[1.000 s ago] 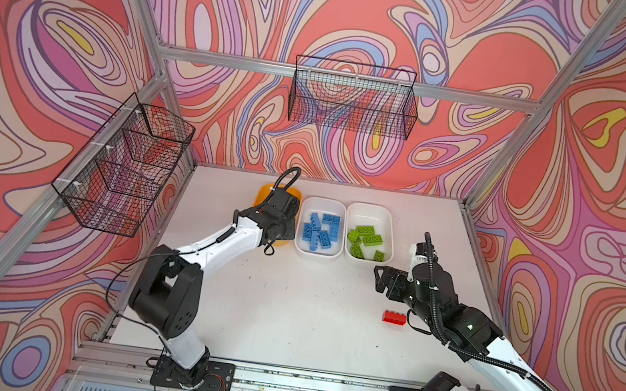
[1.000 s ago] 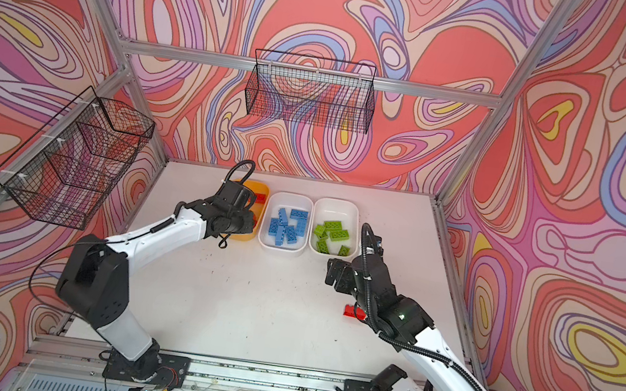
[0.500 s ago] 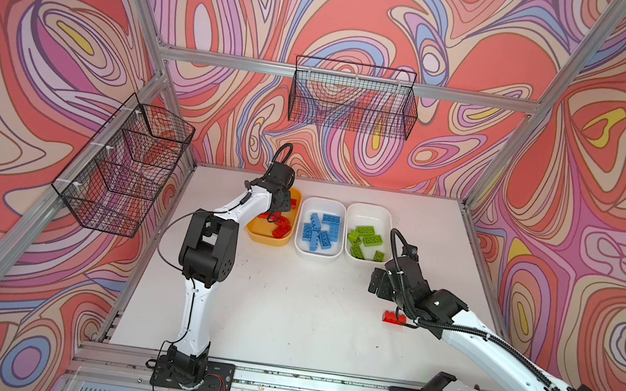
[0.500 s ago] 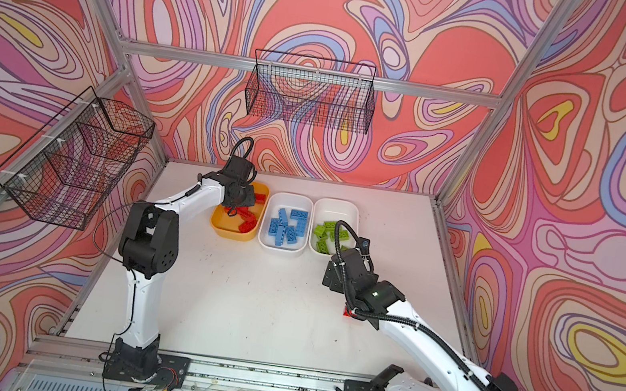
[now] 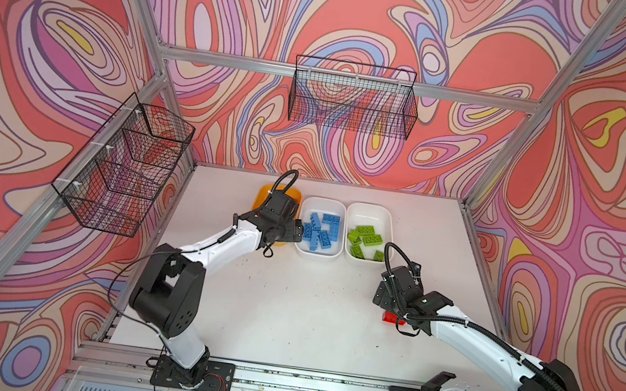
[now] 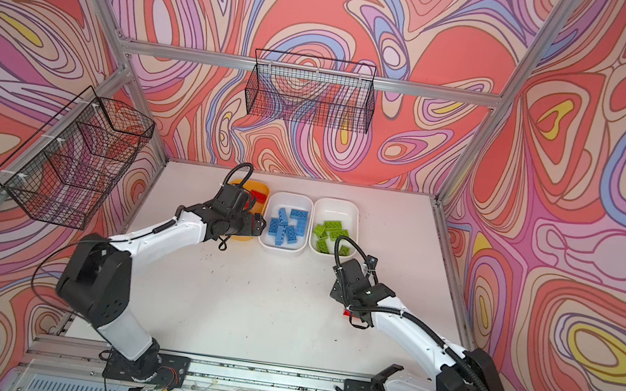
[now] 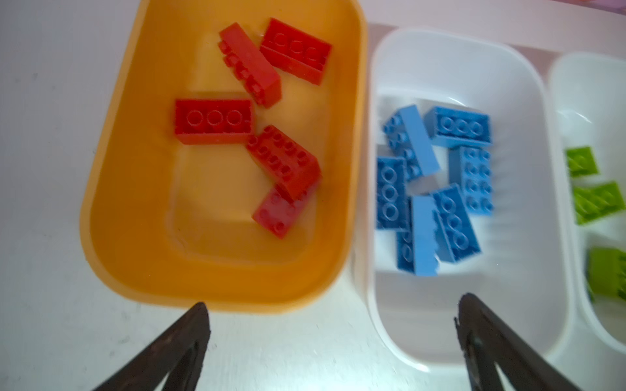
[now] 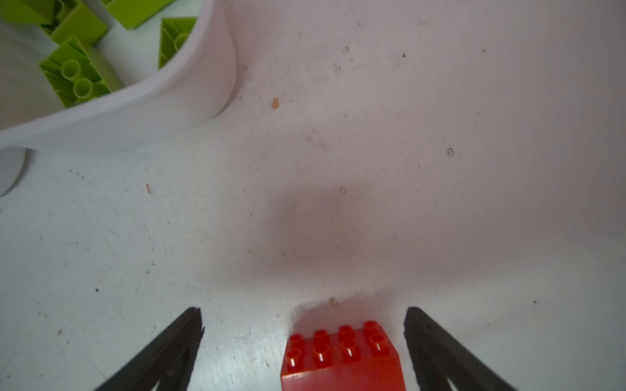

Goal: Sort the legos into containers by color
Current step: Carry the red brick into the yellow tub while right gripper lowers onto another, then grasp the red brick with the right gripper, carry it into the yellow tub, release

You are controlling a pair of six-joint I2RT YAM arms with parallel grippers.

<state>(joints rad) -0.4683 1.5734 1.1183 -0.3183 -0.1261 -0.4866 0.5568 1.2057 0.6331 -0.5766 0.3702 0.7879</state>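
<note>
Our left tool (image 7: 332, 301) has just let go: a second ago it was shut over the yellow-orange tub (image 7: 115, 203), and now its jaws stand wide and empty, drawn back just outside the tub's near wall. We count 5 red legos (image 7: 213, 120) lying loose in that tub, so we judge the latest one was dropped there. Beside it the middle white tub (image 7: 440, 331) holds the blue legos (image 7: 416, 145), and the end white tub (image 5: 369, 213) holds the green legos (image 5: 368, 238) — no colour looks mixed. Meanwhile our right tool (image 8: 303, 309) has moved in over the 1 stray red lego (image 8: 342, 359) left on the surface (image 5: 286, 306), near the end white tub's corner. Its jaws are fully apart, with the brick on its side between them, touched by neither finger as far as we can see. The sort looks nearly done — we think only this brick remains. The next step is to close on it squarely and carry it across to the yellow-orange tub.
</note>
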